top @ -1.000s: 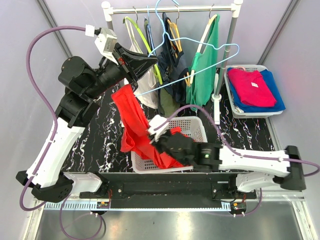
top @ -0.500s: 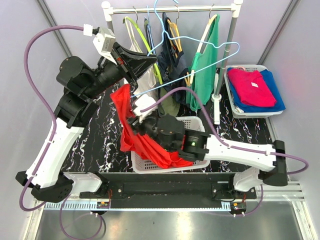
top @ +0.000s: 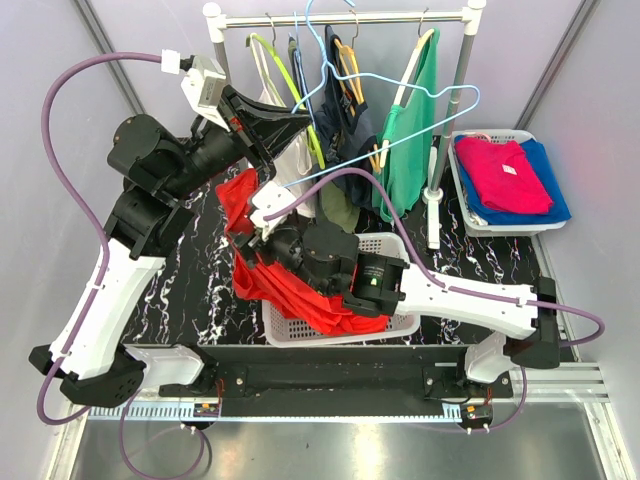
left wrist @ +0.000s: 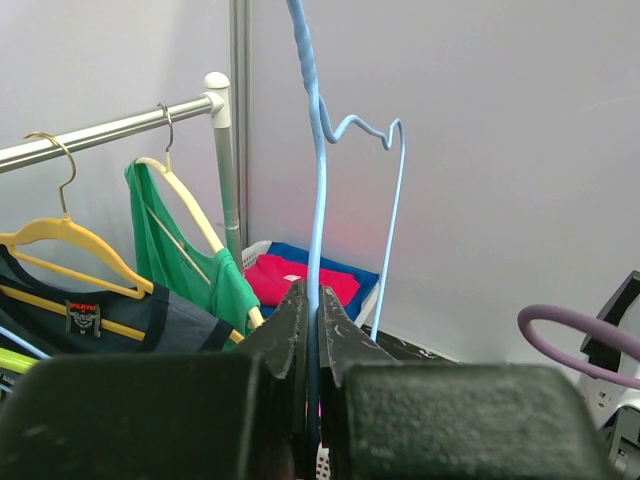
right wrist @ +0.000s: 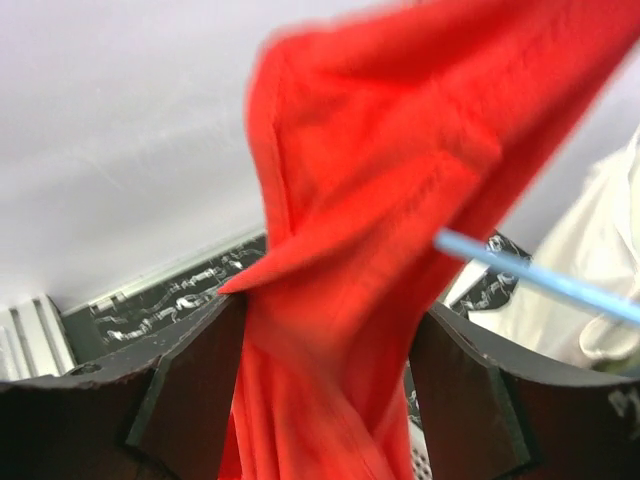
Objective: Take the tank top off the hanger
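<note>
Both seen: L gripper (left wrist: 312,305) clamps blue hanger (left wrist: 318,200); R gripper (right wrist: 330,390) spread, red tank top (right wrist: 380,180) between.

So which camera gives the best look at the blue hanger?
Top external. It shows nearly the whole blue hanger, hook to far corner, with the red tank top draped off its low end. The left wrist shows only wire rising from the shut left pincer and the hanger's far end. The right wrist shows only a short blurred stretch.
</note>
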{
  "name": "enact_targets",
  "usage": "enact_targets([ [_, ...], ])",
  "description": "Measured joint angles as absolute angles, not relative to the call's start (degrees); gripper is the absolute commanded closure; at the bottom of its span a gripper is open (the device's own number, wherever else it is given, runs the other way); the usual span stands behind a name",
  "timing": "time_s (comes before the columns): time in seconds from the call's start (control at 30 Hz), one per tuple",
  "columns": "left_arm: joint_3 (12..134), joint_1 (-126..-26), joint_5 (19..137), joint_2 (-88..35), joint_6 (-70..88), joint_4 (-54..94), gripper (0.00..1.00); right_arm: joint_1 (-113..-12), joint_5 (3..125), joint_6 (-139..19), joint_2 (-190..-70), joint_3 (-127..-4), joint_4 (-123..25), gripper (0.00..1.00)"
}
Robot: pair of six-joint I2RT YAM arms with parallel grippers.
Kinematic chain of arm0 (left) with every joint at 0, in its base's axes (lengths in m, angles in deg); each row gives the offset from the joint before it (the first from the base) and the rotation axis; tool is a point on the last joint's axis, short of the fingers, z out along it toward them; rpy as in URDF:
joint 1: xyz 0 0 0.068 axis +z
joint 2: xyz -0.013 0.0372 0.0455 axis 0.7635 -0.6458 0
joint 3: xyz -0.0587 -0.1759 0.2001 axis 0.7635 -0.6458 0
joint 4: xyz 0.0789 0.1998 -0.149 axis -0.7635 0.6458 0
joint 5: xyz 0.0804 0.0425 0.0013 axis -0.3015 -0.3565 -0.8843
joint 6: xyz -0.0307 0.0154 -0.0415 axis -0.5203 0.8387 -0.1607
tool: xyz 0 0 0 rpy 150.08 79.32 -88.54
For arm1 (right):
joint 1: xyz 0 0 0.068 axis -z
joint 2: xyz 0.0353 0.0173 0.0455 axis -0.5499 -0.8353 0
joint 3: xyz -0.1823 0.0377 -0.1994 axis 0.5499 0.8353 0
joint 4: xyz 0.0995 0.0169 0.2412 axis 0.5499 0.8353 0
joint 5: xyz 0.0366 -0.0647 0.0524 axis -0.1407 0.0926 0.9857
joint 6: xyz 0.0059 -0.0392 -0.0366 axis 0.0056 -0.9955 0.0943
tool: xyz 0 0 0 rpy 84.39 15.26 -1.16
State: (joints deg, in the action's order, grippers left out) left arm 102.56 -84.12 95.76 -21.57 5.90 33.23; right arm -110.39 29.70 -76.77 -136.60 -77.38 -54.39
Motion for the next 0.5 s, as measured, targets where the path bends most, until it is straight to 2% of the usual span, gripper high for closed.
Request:
enact_targets([
  [0.13,102.6,-84.1,95.8,-21.6,6.2,33.2,1.0,-110.4,31.7,-76.9,-138.2,-80.3,-54.7,0.32],
  [0.2,102.6,-84.1,95.8,-21.6,6.2,33.2,1.0,-110.4,32.6,-76.9,-138.7,-80.6,-55.1,0.39],
  [0.23,102.6,-84.1,95.8,-21.6,6.2,33.2,1.0,-110.4,33.1,-76.9,-139.0,-80.6,-55.4,0.47],
  [0.3,102.6,-84.1,95.8,-21.6,6.2,33.3,1.0,-110.4,34.1,-76.8,-139.6,-81.1,-55.6,0.54],
  [0.4,102.6,-84.1,95.7,-21.6,6.2,33.4,1.0,-110.4,35.7,-76.2,-141.1,-82.8,-55.8,0.78],
  [0.47,102.7,-84.0,95.8,-21.6,6.2,33.5,1.0,-110.4,36.3,-76.1,-141.6,-83.7,-55.8,0.89],
  [0.5,102.9,-83.8,95.8,-21.6,6.1,33.7,1.0,-110.4,37.0,-75.8,-141.7,-84.1,-55.8,0.9],
])
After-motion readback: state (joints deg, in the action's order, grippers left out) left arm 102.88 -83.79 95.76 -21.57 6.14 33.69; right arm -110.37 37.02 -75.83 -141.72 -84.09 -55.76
